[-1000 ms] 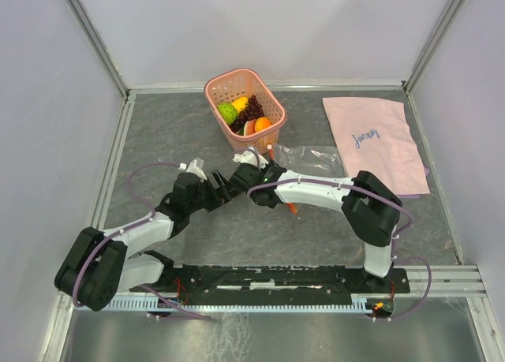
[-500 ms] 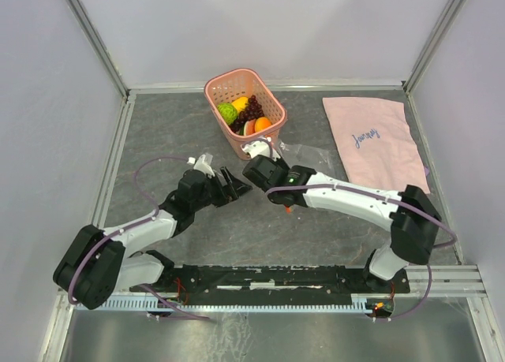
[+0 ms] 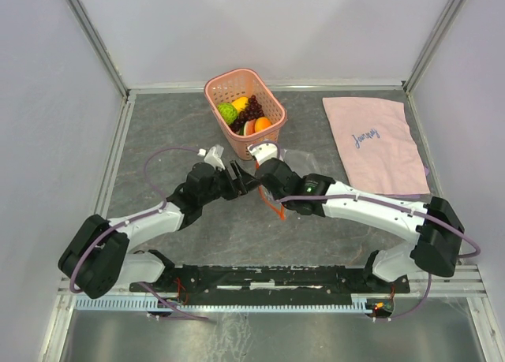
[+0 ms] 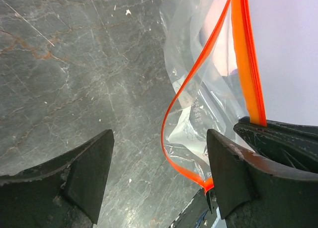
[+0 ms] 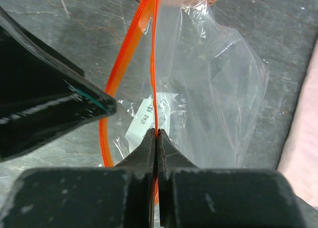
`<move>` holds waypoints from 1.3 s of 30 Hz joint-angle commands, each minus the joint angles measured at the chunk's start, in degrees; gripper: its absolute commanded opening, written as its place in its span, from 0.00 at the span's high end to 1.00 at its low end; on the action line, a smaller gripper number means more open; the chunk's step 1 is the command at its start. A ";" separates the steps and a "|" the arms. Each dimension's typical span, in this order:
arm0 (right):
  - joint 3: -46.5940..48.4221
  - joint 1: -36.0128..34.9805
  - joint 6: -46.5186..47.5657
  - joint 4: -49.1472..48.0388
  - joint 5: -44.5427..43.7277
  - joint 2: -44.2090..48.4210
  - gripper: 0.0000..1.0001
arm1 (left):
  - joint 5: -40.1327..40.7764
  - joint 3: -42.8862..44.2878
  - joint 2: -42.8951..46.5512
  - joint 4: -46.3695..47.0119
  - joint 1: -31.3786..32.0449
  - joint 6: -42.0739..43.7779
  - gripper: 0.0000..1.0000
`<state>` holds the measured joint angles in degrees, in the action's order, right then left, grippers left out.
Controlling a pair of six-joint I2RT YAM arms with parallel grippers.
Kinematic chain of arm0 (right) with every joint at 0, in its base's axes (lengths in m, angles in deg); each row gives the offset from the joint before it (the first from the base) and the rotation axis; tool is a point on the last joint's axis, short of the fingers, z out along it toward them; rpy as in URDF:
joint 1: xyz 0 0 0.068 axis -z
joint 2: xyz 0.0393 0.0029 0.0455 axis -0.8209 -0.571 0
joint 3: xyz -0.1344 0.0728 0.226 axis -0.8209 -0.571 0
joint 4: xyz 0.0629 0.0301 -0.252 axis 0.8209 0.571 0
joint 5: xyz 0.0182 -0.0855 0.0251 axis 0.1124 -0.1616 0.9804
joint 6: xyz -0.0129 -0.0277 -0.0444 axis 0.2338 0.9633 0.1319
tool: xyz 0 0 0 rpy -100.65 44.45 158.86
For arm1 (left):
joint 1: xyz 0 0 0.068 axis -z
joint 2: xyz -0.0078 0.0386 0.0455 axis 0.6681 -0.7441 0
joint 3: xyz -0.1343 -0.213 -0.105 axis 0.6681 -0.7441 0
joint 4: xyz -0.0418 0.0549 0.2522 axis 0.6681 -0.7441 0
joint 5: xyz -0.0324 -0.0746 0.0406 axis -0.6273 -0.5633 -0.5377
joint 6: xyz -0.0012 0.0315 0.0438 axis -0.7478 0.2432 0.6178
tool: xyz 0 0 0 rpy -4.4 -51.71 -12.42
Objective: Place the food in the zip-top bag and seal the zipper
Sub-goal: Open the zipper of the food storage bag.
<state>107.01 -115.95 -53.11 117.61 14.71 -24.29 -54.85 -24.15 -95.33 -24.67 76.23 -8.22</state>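
1. Left wrist: left gripper [image 4: 158, 138] is gaping open beside the bag's [image 4: 198, 69] zipper [image 4: 247, 64]; closing early risks missing it.
2. Right gripper [image 5: 157, 134] is pinching the zipper's other lip near the basket [image 3: 229, 76]; slick plastic could slip.

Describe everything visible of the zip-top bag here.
The bag is clear, crinkly plastic with a white printed label and an orange zipper along its mouth, which gapes open. No food shows inside. The right end effector is shut on one lip; the other lip loops between the fingers of the open left end effector. Its body trails toward the pink cloth.
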 commanded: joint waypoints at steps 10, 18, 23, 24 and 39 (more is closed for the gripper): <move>-0.50 -0.75 -1.21 -3.93 4.80 6.33 0.95 | 4.52 3.92 -2.30 3.49 3.82 -1.50 0.42; -0.22 -0.75 -1.39 0.25 -1.57 7.60 0.67 | 9.36 5.38 4.74 -4.57 5.40 2.74 0.86; 1.49 -0.75 -1.68 2.23 -3.40 6.18 0.59 | 13.84 6.66 8.07 -10.09 8.03 4.83 0.97; 1.69 -0.67 -1.62 2.26 -3.30 5.90 0.59 | 14.49 6.84 8.44 -10.63 8.46 5.19 0.97; 2.09 -0.75 -2.80 1.61 -3.89 5.44 0.98 | 14.68 7.01 7.69 -10.25 9.83 3.11 0.68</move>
<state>106.73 -116.32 -54.51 121.24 10.86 -20.48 -41.19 -19.23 -87.64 -36.78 85.67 -5.90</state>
